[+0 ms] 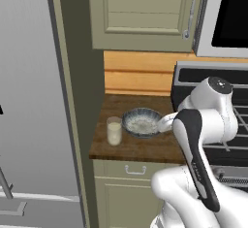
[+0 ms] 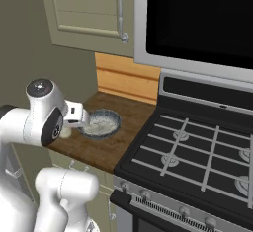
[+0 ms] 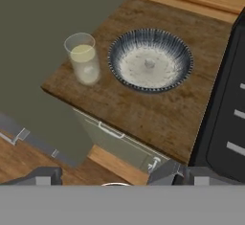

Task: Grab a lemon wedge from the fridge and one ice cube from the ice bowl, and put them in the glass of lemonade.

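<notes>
The glass of lemonade (image 3: 83,59) stands near the left edge of the wooden counter (image 3: 158,118), holding pale yellow liquid. Right beside it sits the ice bowl (image 3: 150,59), blue-grey and speckled, with one small ice cube (image 3: 150,63) at its middle. From the base, the glass (image 1: 114,131) and bowl (image 1: 142,122) sit just left of my arm, and the bowl (image 2: 101,122) lies beyond my hand. My gripper (image 3: 107,178) hangs above the counter's front edge, open, with nothing between its fingertips (image 3: 43,176). The grey fridge (image 1: 29,101) stands at the left. The lemon wedge is out of view.
A black stove (image 2: 197,147) with grates adjoins the counter on the right. A microwave (image 2: 197,19) and a beige wall cabinet (image 1: 145,13) hang above. A drawer with a handle (image 1: 135,170) sits under the counter. An olive side panel (image 1: 80,101) separates fridge and counter.
</notes>
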Available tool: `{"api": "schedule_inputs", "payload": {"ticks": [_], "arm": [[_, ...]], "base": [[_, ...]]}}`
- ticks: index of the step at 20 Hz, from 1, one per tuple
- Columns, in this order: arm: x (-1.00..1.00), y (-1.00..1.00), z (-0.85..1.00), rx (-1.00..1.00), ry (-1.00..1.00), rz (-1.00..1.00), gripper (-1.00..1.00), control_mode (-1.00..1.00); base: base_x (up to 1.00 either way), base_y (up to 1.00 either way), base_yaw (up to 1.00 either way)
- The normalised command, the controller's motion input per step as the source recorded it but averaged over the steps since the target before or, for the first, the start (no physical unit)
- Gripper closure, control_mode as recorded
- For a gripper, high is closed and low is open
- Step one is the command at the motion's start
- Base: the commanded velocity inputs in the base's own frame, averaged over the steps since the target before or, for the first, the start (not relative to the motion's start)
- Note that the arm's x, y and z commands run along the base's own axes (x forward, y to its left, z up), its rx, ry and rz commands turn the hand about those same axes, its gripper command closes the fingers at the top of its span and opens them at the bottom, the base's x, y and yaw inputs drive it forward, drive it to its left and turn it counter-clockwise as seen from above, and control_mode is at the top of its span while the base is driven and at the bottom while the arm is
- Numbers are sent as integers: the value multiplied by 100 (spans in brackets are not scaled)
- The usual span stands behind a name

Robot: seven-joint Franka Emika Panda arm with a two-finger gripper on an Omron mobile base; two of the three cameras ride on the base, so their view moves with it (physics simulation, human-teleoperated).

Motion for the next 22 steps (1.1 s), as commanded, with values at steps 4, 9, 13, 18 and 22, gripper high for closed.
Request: {"api": "schedule_inputs", "payload": {"ticks": [4, 9, 13, 18, 22], "arm": [[0, 0, 0, 0, 0, 0, -100, 100], [0, 0, 0, 0, 0, 0, -100, 100], [0, 0, 0, 0, 0, 0, -100, 100], [0, 0, 0, 0, 0, 0, -100, 100], [0, 0, 0, 0, 0, 0, -100, 100]], "base": [[-9, 0, 0], [-100, -22, -18], [-59, 17, -67], [5, 51, -68], [-9, 100, -22]]}}
